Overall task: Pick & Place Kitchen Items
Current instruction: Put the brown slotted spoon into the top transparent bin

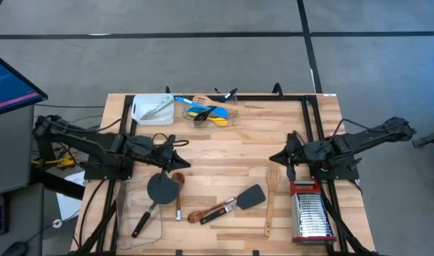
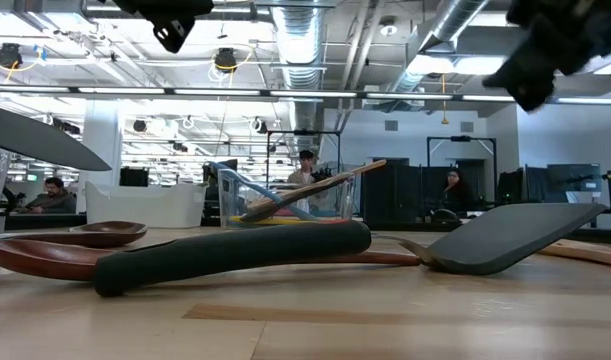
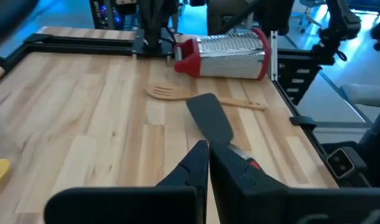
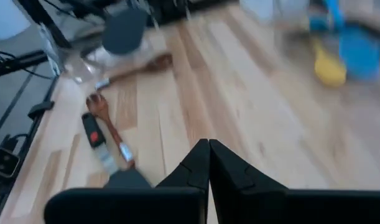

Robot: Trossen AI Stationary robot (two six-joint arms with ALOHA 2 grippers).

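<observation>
My left gripper (image 1: 180, 158) hangs shut over the table's left middle, holding nothing. My right gripper (image 1: 275, 156) hangs shut over the right middle, also holding nothing. Between and nearer than them, flat on the wood, lie a dark grey spatula (image 1: 249, 197) with a black and red handle, a light wooden slotted spatula (image 1: 271, 199), a brown wooden spoon (image 1: 197, 215), a second wooden spoon (image 1: 179, 193) and a black round-headed utensil (image 1: 161, 189). Blue and yellow spoons (image 1: 204, 112) lie in a clear tub (image 1: 227, 117) at the far edge. The left wrist view shows the grey spatula (image 3: 209, 117) ahead of the shut fingers (image 3: 208, 152).
A steel box grater with red trim (image 1: 310, 212) lies at the near right, beside the right arm. A white tray (image 1: 151, 108) stands at the far left, next to the clear tub. Another clear tub (image 1: 135, 213) sits at the near left. Bare wood lies between the two grippers.
</observation>
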